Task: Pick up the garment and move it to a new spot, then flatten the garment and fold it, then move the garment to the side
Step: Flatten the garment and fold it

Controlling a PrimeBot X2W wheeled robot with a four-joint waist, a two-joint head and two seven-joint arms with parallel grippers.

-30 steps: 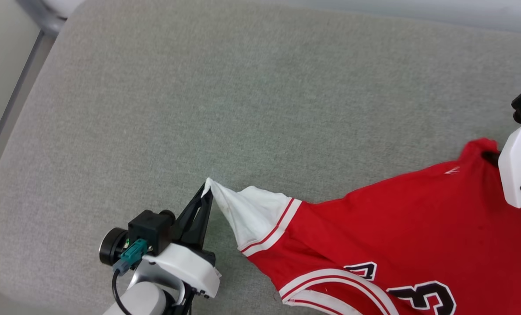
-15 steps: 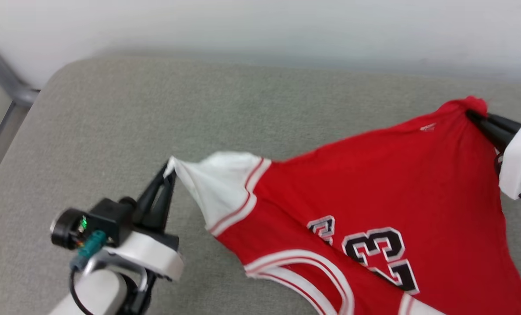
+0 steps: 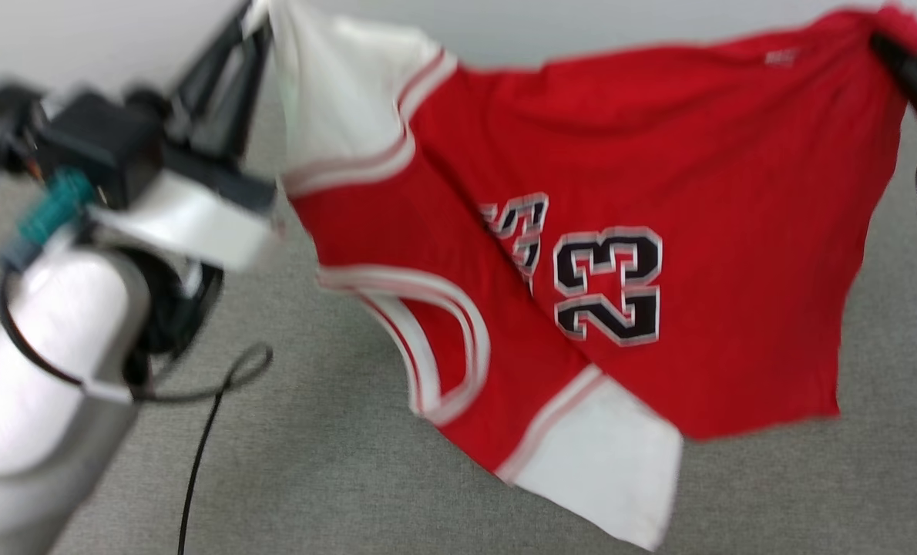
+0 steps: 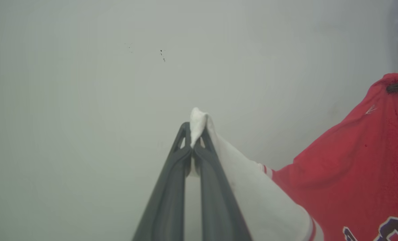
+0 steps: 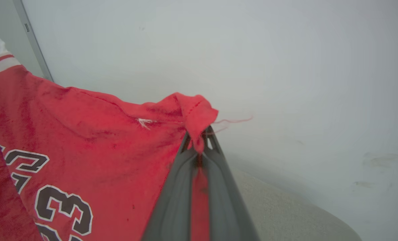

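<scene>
Head view, somewhat blurred: the shirt (image 3: 697,139) hangs in the air, stretched between the two pincers, with the grey cushion (image 3: 774,493) spread out below it. The left pincer (image 3: 252,17) is pressed together on the tip of a white sleeve (image 3: 335,100) at the shirt's upper left corner. The right pincer (image 3: 886,46) is pinching a bunched red corner at the shirt's upper right. The top edge of the shirt is pulled fairly taut and the rest sags beneath it. The black number "23" (image 3: 609,285) faces the camera near the shirt's middle. The striped neck opening (image 3: 447,347) droops left of the number, and the other white sleeve (image 3: 613,470) dangles at the shirt's lowest point.

Just left of the shirt is the left arm's white forearm (image 3: 42,385), with a thin black cable (image 3: 196,455) looping down beside it. Behind the shirt's top edge is a pale wall (image 3: 543,27).

In the left wrist view the two dark fingers meet on a white fold of sleeve that pokes out past their tips, and the wall beyond carries a few dark specks (image 4: 162,55). In the right wrist view the fingers clamp a red fold, with a loose red thread (image 5: 235,119) trailing from it. A grey metal strip (image 5: 35,43) runs up the wall above the shirt's far sleeve.
</scene>
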